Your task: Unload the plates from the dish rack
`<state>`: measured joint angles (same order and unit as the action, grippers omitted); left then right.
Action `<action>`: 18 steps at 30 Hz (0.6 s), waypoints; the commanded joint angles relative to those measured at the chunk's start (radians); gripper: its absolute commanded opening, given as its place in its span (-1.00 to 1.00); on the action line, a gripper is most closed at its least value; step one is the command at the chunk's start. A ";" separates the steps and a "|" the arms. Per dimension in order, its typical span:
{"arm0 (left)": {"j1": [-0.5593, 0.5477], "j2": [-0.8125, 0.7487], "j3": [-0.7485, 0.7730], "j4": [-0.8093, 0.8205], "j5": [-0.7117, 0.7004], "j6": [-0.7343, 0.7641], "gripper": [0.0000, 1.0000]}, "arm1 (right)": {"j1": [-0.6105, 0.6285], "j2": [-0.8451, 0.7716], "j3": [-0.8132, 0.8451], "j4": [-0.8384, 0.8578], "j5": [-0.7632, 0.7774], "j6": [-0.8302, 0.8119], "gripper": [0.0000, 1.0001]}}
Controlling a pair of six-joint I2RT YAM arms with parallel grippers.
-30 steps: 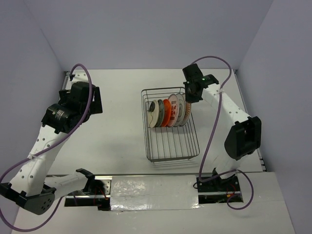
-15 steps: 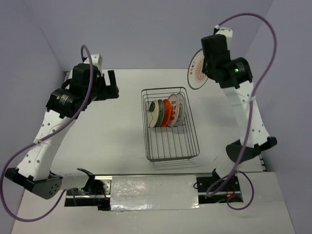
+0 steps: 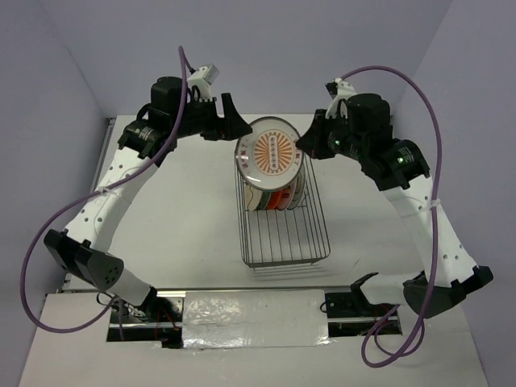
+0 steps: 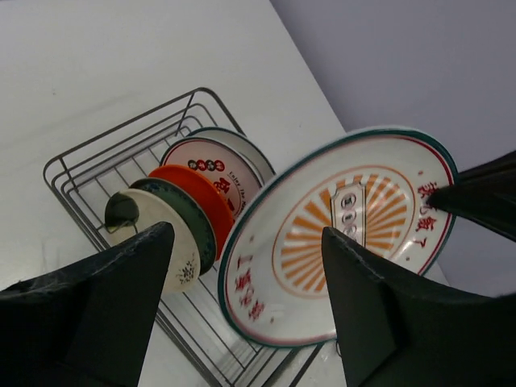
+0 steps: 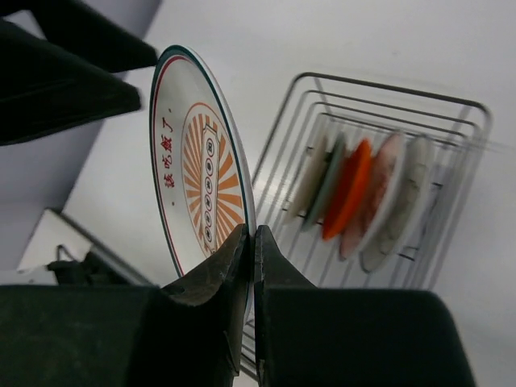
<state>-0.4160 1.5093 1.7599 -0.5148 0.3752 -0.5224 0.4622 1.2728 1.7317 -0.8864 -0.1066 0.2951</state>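
Note:
My right gripper [image 3: 303,147] is shut on the rim of a white plate with an orange sunburst and red characters [image 3: 271,153], holding it in the air above the far end of the dish rack [image 3: 306,242]. In the right wrist view the jaws [image 5: 252,239] pinch the plate's edge [image 5: 193,173]. My left gripper [image 3: 235,121] is open just left of the plate; in its wrist view [image 4: 246,234] the plate [image 4: 347,234] hangs beyond the spread fingers without touching them. Several plates stand in the rack [image 4: 81,161]: cream [image 4: 165,246], teal [image 4: 192,216], orange [image 4: 205,197], white with red motifs [image 4: 218,161].
The rack's near half [image 3: 286,238] is bare wire. Grey walls close in the table at the back and both sides. The arm bases and a taped strip [image 3: 250,310] line the near edge.
My right gripper lifted the sunburst plate out of the rack, up to the right, then brought it left over the rack. My left arm rose and swung right toward the plate.

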 commanded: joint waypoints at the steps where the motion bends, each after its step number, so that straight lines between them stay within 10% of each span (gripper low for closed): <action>1: 0.006 0.018 0.050 -0.063 0.028 0.048 0.68 | 0.004 -0.016 -0.047 0.283 -0.255 0.088 -1.00; 5: 0.016 0.002 -0.017 -0.053 0.088 0.050 0.29 | -0.003 0.011 -0.086 0.383 -0.320 0.131 -1.00; 9: 0.039 -0.026 -0.074 -0.042 0.091 0.045 -0.83 | -0.037 0.037 -0.129 0.478 -0.376 0.214 -1.00; 11: 0.075 -0.050 -0.080 -0.050 0.050 0.023 -1.00 | -0.037 0.066 -0.115 0.449 -0.334 0.207 -0.49; 12: 0.092 -0.058 -0.086 -0.059 -0.046 0.009 -1.00 | -0.042 0.074 -0.098 0.390 -0.293 0.200 0.59; 13: 0.150 -0.073 -0.091 -0.092 -0.109 -0.014 -1.00 | -0.046 0.076 -0.092 0.354 -0.241 0.200 0.99; 18: 0.487 -0.038 -0.190 -0.185 -0.240 -0.164 -1.00 | -0.046 0.128 -0.011 0.085 0.174 0.119 1.00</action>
<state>-0.1116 1.4345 1.6318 -0.6384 0.2832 -0.5850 0.4152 1.3876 1.6356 -0.6964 -0.1497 0.4572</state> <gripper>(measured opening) 0.046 0.996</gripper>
